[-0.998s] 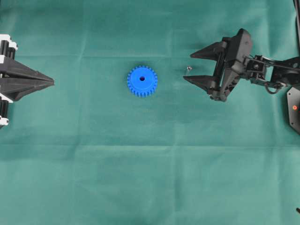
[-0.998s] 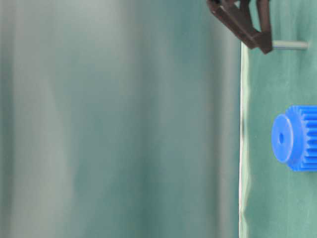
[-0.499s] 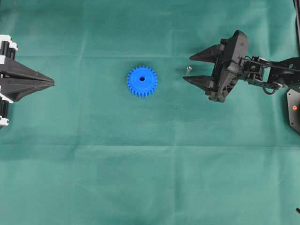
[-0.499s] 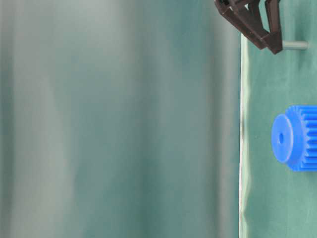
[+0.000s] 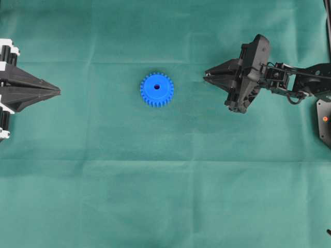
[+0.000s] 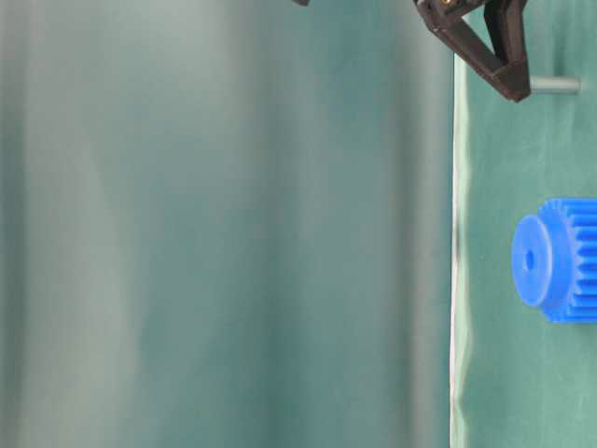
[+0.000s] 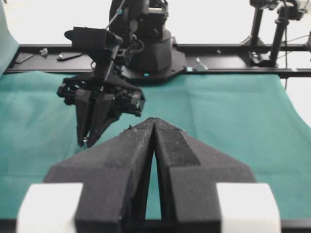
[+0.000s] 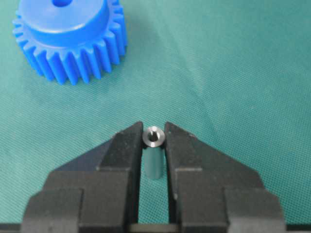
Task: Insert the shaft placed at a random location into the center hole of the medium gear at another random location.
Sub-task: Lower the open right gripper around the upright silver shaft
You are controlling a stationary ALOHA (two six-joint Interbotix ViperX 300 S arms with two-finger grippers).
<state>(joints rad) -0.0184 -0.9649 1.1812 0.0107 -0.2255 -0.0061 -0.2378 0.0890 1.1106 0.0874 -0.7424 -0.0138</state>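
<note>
The right claw (image 8: 154,145) has just snapped shut around the little pin (image 8: 154,137), so it can carry it to the blue gear (image 8: 68,34).

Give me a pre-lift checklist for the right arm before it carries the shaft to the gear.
1. Right gripper closed on the shaft: ok, a finger on each side.
2. Shaft upright: ok, it stands on end on the cloth.
3. Grip firm enough to lift: cannot tell.
4. Center hole of the medium gear unobstructed: ok.
5. Left gripper out of the way: ok, shut, parked at the far edge.
</note>
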